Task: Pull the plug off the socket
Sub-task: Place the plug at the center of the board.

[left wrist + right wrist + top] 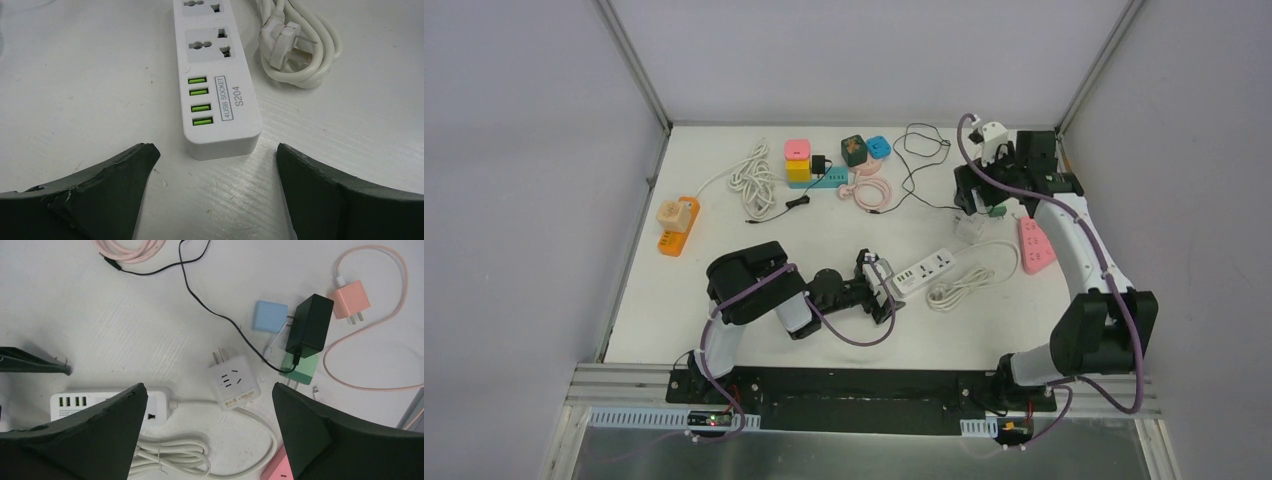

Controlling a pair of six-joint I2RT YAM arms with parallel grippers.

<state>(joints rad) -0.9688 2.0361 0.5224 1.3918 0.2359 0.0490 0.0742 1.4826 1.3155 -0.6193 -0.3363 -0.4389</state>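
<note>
The left end effector [216,150] is spread wide and holds nothing; the USB end of the white power strip [215,75] lies just ahead of it, in line with the gap between the two fingers, a stance that I judge suits bracing the strip rather than pulling; yet the strip's sockets in view are bare, and a loose white plug [280,42] lies on the coiled cord, ahead and to the right.

The right end effector [208,390] is likewise spread and empty; it hangs high over the worktop [100,315], probably to survey the clutter beneath. Ahead of it and to its right a black adapter lies over a green charger, its prongs free; I don't take this pair as the task's, since a beige cube looks plugged into the orange strip instead. A white adapter cube [234,382] lies nearly between the fingers, prongs free.

The worktop is white, faintly ribbed and scuffed; grey panels [524,200] wall it on three sides, with metal posts [636,65] at the far corners.
</note>
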